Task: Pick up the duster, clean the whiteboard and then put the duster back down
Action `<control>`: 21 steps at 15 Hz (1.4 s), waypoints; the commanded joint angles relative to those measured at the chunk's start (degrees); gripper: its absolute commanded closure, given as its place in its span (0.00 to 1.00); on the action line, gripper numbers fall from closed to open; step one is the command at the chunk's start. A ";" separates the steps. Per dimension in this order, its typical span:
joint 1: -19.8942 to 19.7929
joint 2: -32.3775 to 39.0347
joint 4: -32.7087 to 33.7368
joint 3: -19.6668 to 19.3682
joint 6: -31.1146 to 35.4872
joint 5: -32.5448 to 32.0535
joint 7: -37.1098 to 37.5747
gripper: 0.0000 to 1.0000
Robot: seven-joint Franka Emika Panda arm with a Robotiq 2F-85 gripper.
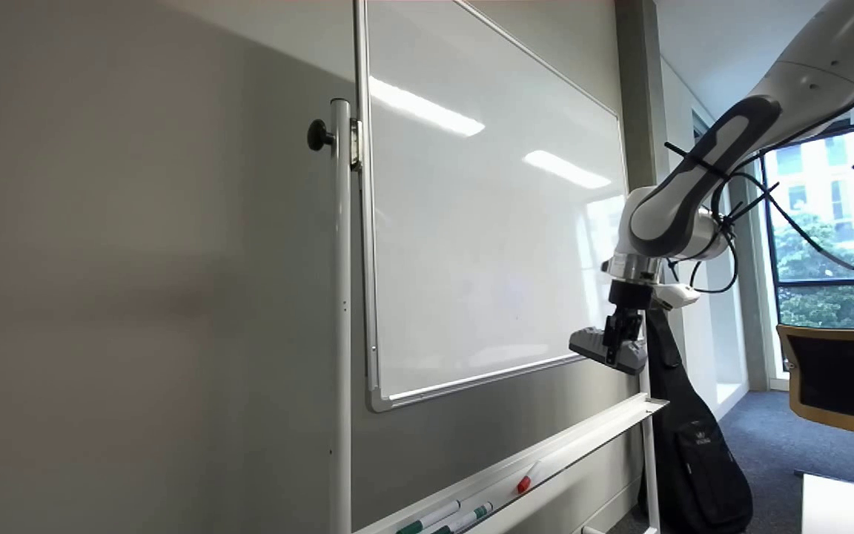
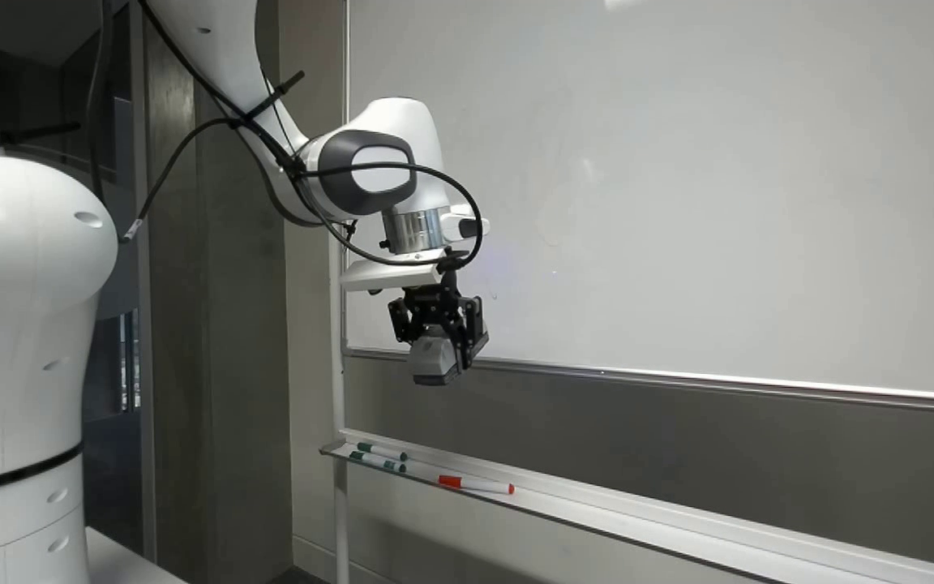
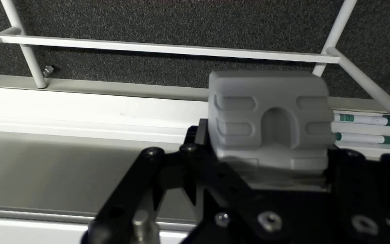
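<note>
The duster is a grey block (image 1: 588, 343) with ridged sides; it also shows in an exterior view (image 2: 433, 358) and, from above, in the wrist view (image 3: 274, 117). My gripper (image 1: 622, 340) is shut on it, with black fingers on either side, also in the wrist view (image 3: 266, 144). The duster hangs in the air, slightly tilted, near the height of the board's bottom edge and above the tray. The whiteboard (image 1: 486, 252) stands behind it and fills much of an exterior view (image 2: 702, 203). I cannot tell whether duster and board touch; a faint mark or two shows on the board.
The stand's narrow white tray (image 1: 597, 424) runs below the board. It holds green markers (image 2: 378, 461) and a red marker (image 2: 475, 485); the green markers (image 3: 371, 139) also show in the wrist view. A black bag (image 1: 697, 445) leans beside the stand, and a chair (image 1: 842, 378) stands farther right.
</note>
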 commanded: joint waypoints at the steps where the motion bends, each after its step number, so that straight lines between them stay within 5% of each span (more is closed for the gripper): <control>1: -2.51 2.07 0.96 1.98 1.49 1.86 -1.42 0.62; 5: -1.98 9.96 2.60 0.91 3.64 4.88 -1.68 0.62; 11: 1.42 24.20 8.73 0.18 6.11 19.08 -8.06 0.62; 21: -1.80 42.56 24.04 5.45 8.06 28.86 -11.48 0.62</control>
